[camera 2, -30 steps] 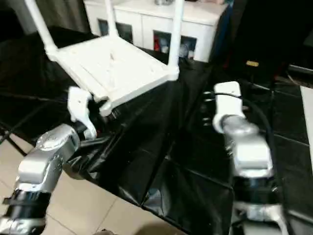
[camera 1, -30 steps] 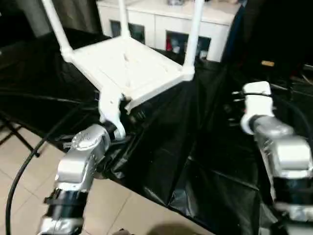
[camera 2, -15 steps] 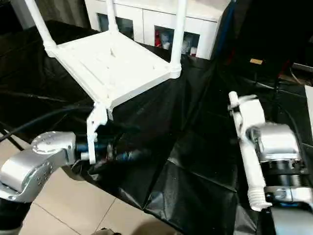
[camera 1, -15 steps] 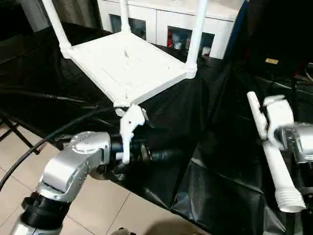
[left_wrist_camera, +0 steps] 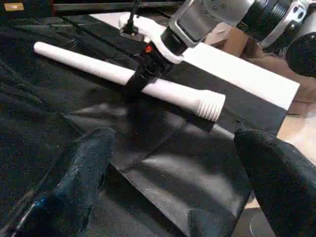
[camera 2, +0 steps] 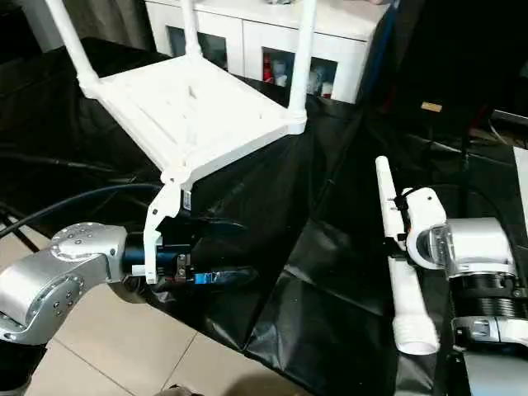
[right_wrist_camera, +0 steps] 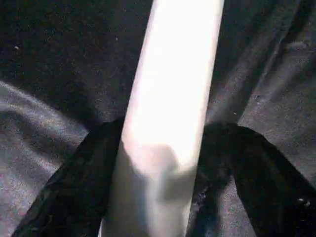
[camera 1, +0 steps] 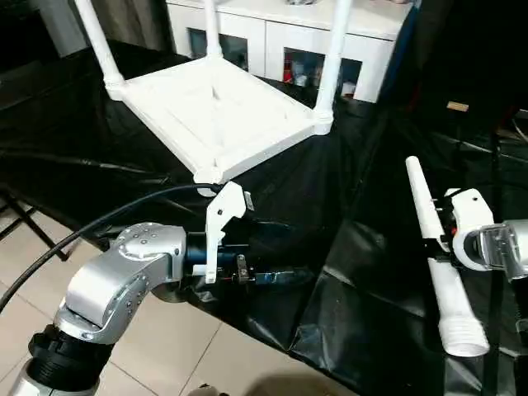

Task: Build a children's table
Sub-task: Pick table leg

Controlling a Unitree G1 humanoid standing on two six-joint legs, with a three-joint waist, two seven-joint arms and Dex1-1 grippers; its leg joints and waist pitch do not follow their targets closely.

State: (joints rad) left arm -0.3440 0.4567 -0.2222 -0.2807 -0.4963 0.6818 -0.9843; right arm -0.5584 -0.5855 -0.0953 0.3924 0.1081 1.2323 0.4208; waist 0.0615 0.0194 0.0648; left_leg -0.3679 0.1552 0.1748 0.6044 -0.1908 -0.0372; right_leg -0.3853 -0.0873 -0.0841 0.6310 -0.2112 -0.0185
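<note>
The children's table's white tabletop lies upside down on the black cloth with three white legs standing up from its corner sockets. Its near corner socket has no leg in it. A loose tapered leg stretches along the cloth at the right, threaded end toward me. My right gripper is shut on this leg near its middle, one black finger on each side. My left gripper is open, just below the near corner, pointing right across the cloth toward the leg.
A white cabinet stands behind the table. Black cloth covers the work surface, and its near edge drops to a tiled floor at the lower left. A black cable runs over my left arm. A flat white board lies beyond the loose leg.
My left wrist has swung from under the near corner to point right across the cloth. The right gripper has turned and closed on the loose leg, now in plain sight.
</note>
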